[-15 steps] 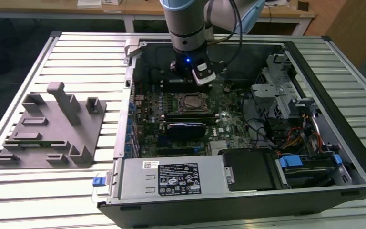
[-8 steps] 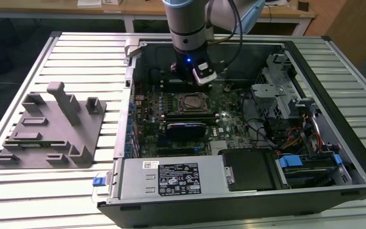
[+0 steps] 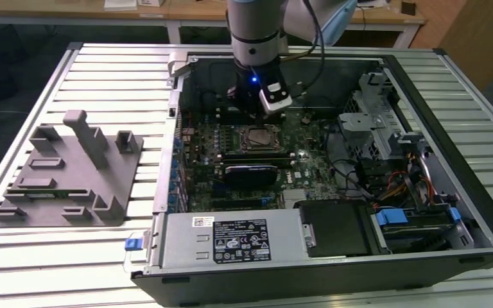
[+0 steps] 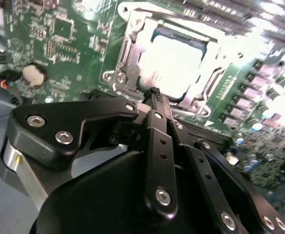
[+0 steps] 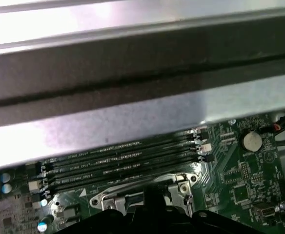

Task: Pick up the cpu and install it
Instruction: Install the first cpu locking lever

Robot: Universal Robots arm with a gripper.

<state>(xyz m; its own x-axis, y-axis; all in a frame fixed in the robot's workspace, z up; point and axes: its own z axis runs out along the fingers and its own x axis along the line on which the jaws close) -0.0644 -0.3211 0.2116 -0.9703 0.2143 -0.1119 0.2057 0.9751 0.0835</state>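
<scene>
One claw (image 4: pixel 154 95) hangs just above one cpu (image 4: pixel 174 63), which lies flat in the single socket frame (image 4: pixel 128 58) on the green motherboard (image 4: pixel 59 34). Its fingers are pressed together, gripping nothing. Four memory slots (image 5: pixel 123 161) lie just beyond the socket in the first wrist view.

Arm (image 3: pixel 255 38) above open computer case (image 3: pixel 452 192)

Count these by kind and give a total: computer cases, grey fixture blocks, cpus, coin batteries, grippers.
computer case: 1
grey fixture block: 1
cpu: 1
coin battery: 1
gripper: 1
Total: 5
</scene>
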